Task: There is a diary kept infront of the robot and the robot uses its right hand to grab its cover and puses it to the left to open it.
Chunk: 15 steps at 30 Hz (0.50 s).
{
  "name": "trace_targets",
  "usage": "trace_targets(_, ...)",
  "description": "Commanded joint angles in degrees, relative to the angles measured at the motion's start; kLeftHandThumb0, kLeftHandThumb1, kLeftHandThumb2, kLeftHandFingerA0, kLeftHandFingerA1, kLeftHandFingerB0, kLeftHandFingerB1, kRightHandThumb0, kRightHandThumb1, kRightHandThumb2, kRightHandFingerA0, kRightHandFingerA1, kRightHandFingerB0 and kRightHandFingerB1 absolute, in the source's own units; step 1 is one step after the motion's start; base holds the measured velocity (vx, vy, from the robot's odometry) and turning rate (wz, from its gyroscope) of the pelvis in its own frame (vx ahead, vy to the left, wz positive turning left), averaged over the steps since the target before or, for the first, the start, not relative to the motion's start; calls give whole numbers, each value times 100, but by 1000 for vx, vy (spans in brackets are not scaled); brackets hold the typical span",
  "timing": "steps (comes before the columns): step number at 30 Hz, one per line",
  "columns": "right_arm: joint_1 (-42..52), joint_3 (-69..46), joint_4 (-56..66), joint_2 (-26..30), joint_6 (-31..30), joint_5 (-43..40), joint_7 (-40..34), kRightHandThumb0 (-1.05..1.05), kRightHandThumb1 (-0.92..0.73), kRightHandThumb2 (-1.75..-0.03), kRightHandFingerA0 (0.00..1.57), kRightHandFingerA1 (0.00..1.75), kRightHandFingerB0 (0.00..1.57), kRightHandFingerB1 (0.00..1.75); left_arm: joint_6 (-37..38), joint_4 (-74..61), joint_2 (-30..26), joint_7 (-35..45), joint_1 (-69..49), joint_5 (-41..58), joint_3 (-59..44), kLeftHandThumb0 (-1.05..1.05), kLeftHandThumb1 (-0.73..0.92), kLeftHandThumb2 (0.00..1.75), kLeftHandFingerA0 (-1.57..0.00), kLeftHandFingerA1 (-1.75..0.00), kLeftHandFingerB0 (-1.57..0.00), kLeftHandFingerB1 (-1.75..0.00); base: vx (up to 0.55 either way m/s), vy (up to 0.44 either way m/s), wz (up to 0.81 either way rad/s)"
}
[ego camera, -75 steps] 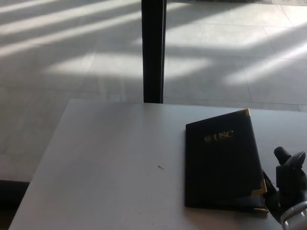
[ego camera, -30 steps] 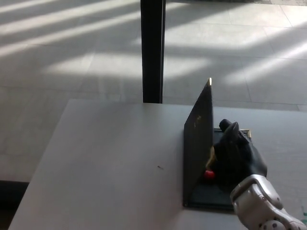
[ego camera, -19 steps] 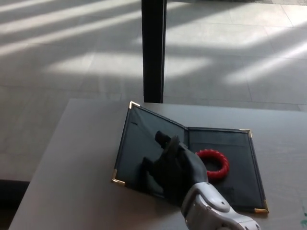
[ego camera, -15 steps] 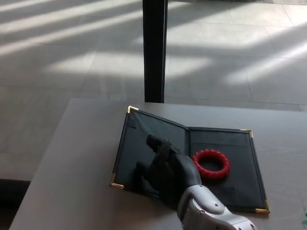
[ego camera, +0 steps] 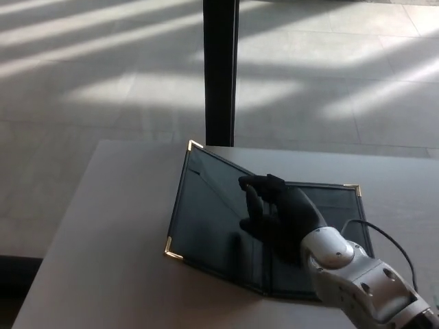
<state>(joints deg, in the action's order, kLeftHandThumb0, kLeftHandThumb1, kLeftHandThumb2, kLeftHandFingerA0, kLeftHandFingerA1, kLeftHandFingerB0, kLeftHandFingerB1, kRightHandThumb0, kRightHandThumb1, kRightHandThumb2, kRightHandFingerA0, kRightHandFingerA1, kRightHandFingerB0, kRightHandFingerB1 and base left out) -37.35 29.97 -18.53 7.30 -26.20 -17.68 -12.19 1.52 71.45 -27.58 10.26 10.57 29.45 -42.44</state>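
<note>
Right hand reaches in from the table's near right corner, silver forearm trailing behind it with a thin black cable looping off the wrist. Hand sits over the middle of the open diary, above the fold. Fingers are curled close together and point toward the far left; they grip nothing. Whether the palm actually presses on the page or hovers just over it cannot be told from this angle.

Left to right across the scene:

- Table: grey, plain top, its left side bare. Far edge runs across the middle of the view.
- Diary cover: the left leaf, dark, swung over to the left of the fold. It is not flat; its far corner with the gold tip stands raised near the table's far edge, and its near gold corner is raised too, toward the table's left half. Inner face shows a faint sheen.
- Fold: runs from far to near under the hand; mostly hidden by it.
- Right leaf: lies flat on the table, gold tip at its far right corner. Much of it is covered by the hand and forearm, so what rests on it cannot be seen.

Behind the table: a black post stands upright on the tiled floor, which is crossed by bands of sunlight.
</note>
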Motion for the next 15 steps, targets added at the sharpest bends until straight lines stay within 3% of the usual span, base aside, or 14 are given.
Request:
trace_targets(1,-1054,1554,-754,807,197,2333,1033,-73,-66,-116,87,114,1,46,5,15,-294,-177,139,-204,186,-105,82,150,-56,-152,-38,-134,0,0,0)
trace_targets(2,-1115,1605,-844,719,185,2255,1144,-92,-92,-74,88,139,18,43,0,11,-301,-212,158,-226,217,-105,81,149,-59,-152,-38,-133,0,0,0)
trace_targets(3,-1116,1615,-846,714,185,2227,1156,-92,-92,-74,88,139,18,43,1,6,-300,-217,167,-228,228,-105,81,149,-59,-152,-38,-133,0,0,0)
trace_targets(4,-1101,1652,-865,672,228,2220,1139,-93,-92,-74,90,157,18,44,11,0,-298,-209,175,-244,255,-105,92,111,-43,-175,-31,-155,0,0,0)
trace_targets(5,-1079,1719,-910,555,282,2218,1116,-93,-92,-77,88,165,17,44,11,-8,-301,-192,185,-257,281,-105,92,109,-42,-175,-30,-155,0,0,0)
trace_targets(6,-1076,1748,-923,477,262,2165,1152,-84,-74,-119,72,117,1,47,0,-3,-305,-186,195,-244,284,-105,92,109,-42,-175,-29,-154,0,0,0)
trace_targets(7,-1064,1743,-896,407,210,2076,1216,-94,-92,-75,66,131,13,41,15,3,-303,-174,196,-242,295,-105,80,148,-57,-149,-37,-131,0,0,0)
trace_targets(8,-1065,1770,-897,330,176,2052,1226,-93,-92,-75,66,124,13,41,11,4,-303,-178,204,-228,297,-105,79,147,-60,-150,-41,-133,0,0,0)
trace_targets(9,-1064,1810,-988,244,295,2074,1206,-94,-79,-115,46,79,15,50,-1,1,-302,-207,214,-217,300,-105,79,149,-59,-151,-39,-134,0,0,0)
trace_targets(10,-1115,1903,-1098,47,294,2116,1173,-90,-77,-114,26,57,15,49,-3,18,-298,-198,228,-180,279,-105,79,147,-64,-152,-48,-139,0,0,0)
trace_targets(12,-1148,1937,-1179,-116,312,2137,1158,-90,-77,-115,43,72,15,50,-3,10,-296,-228,231,-184,300,-105,80,147,-61,-151,-44,-137,0,0,0)
trace_targets(13,-1170,1947,-1230,-234,309,2131,1172,-95,-92,-78,37,61,16,40,-3,10,-305,-253,230,-221,346,-105,81,148,-58,-150,-41,-135,0,0,0)
trace_targets(14,-1149,1927,-1176,-180,289,2154,1187,-95,-92,-78,37,61,16,40,1,8,-270,-259,259,-227,371,-105,81,148,-58,-150,-41,-135,0,0,0)
trace_targets(15,-1169,1940,-1224,-282,301,2184,1170,-94,-91,-77,57,103,16,41,7,8,-272,-258,260,-227,385,-105,92,108,-45,-175,-35,-159,0,0,0)
